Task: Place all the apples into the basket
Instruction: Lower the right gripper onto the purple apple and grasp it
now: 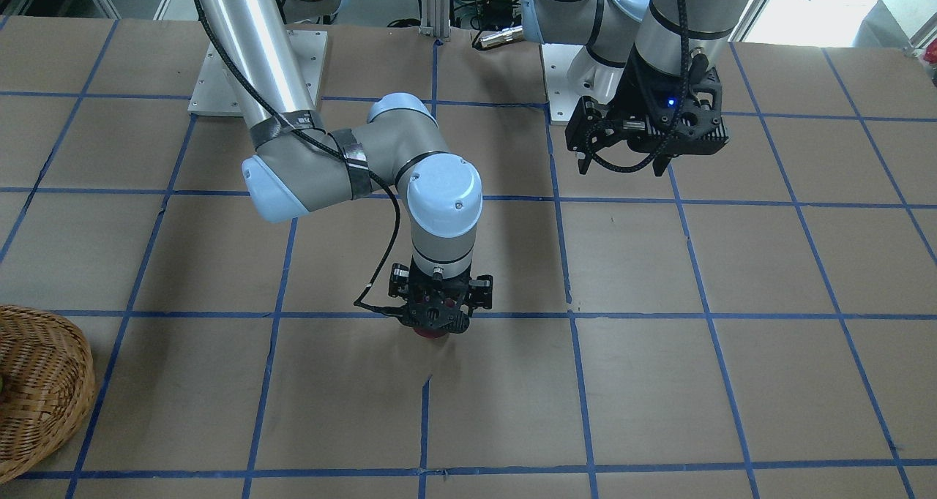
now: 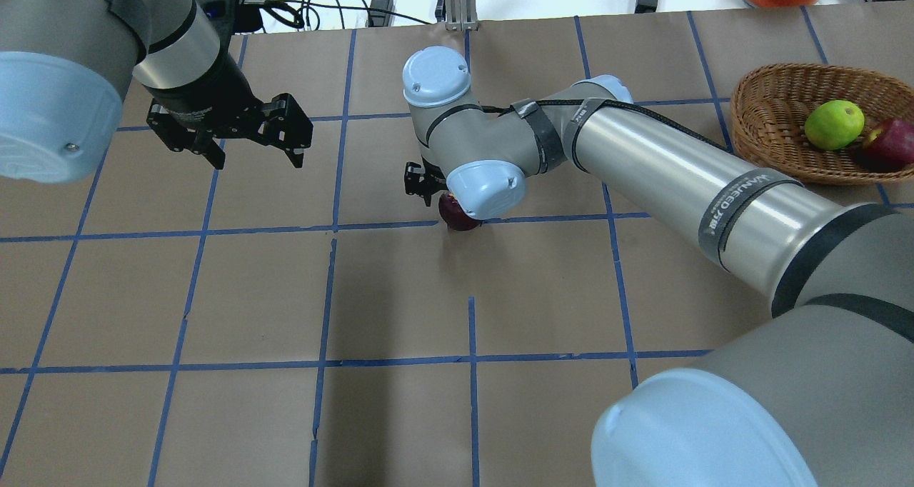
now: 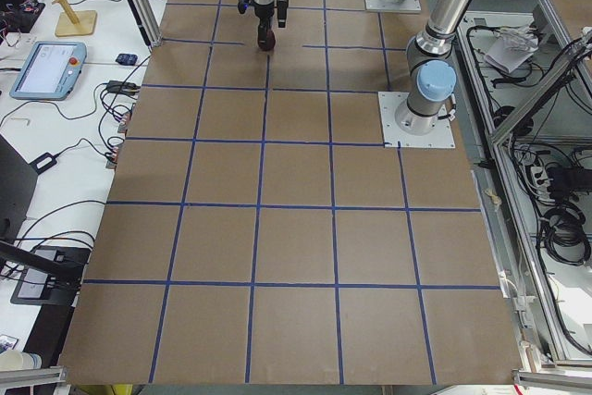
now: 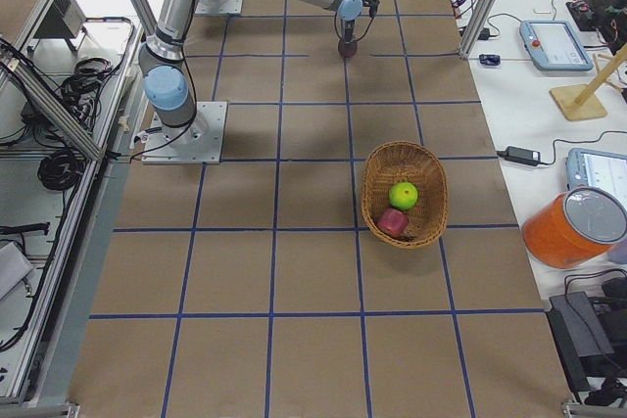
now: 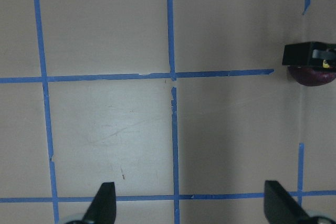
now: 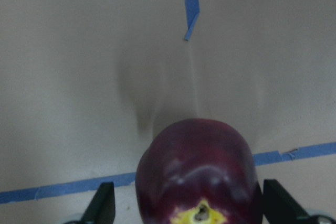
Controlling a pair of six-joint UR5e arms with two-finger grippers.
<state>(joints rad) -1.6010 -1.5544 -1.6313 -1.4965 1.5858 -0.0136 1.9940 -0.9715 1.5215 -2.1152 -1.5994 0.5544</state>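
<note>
Dark maroon, with a yellow spot at its stem, the last apple (image 6: 197, 171) sits on the brown paper table (image 2: 400, 294) directly beneath the right gripper (image 1: 438, 317). We see the gripper spread wide and straddling the fruit. Its fingers (image 6: 106, 203) stand on either side with a thin gap to the skin, so nothing is clamped. A strip of blue tape (image 6: 63, 190) runs under the apple, just behind the fingertips.

The wicker basket (image 2: 757, 137) lies well away from this gripper, off toward the robot's right. It holds the green apple (image 2: 833, 124) and the red apple (image 2: 891, 142), which touch each other.

The left gripper (image 2: 257, 160) hangs above the table with its jaws apart and nothing between them. The maroon apple is well off to its side.
</note>
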